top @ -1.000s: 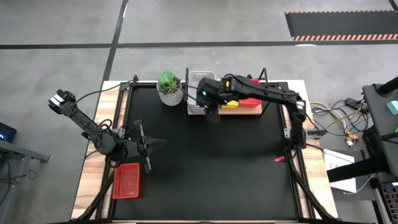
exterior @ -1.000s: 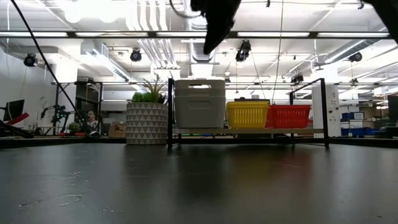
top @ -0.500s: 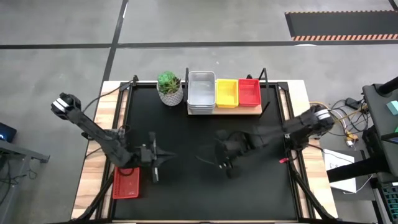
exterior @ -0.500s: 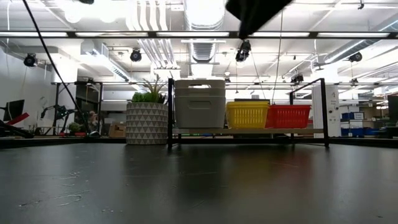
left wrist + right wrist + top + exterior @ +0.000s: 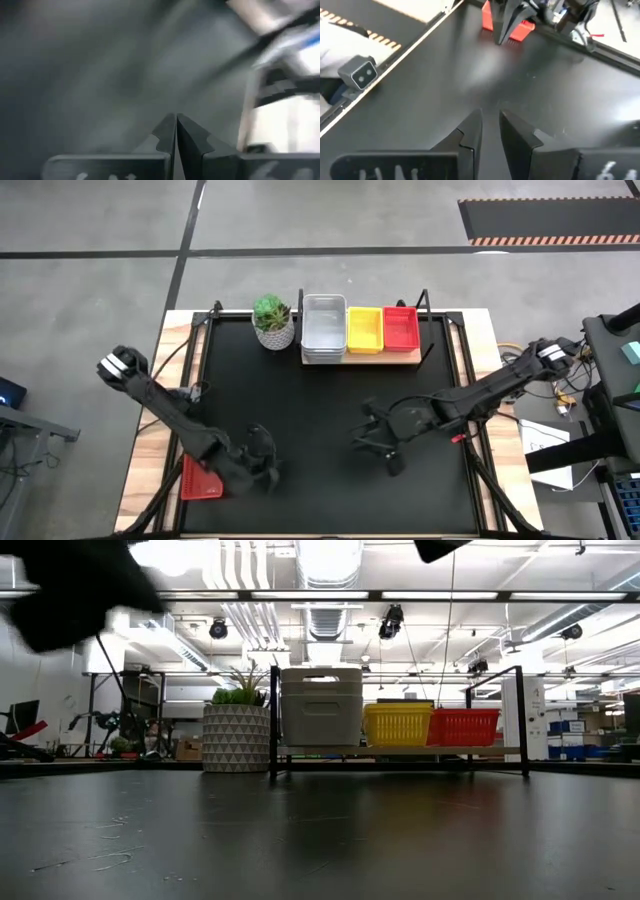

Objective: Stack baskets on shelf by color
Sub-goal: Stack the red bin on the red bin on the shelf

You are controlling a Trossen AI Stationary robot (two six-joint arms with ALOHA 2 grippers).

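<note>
A red basket (image 5: 203, 477) lies on the black mat's (image 5: 330, 400) front-left edge, just beside the left gripper (image 5: 262, 462), fingers pressed shut and empty. The right gripper (image 5: 372, 442), mid-mat, fingers narrowly parted, holds nothing. Grey, yellow, red baskets sit on the shelf (image 5: 362, 358)

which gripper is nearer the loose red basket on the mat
Left. The left gripper hangs just beside the red basket; the right gripper is mid-mat, much farther away.

Two dark, slim, jointed arms, each showing white bands at its elbow, left gripper (image 5: 175, 131) bearing black angular fingers with notched inner edges, right gripper (image 5: 491, 131) wearing matching black wedge-shaped fingers, thin black cables trailing alongside.
</note>
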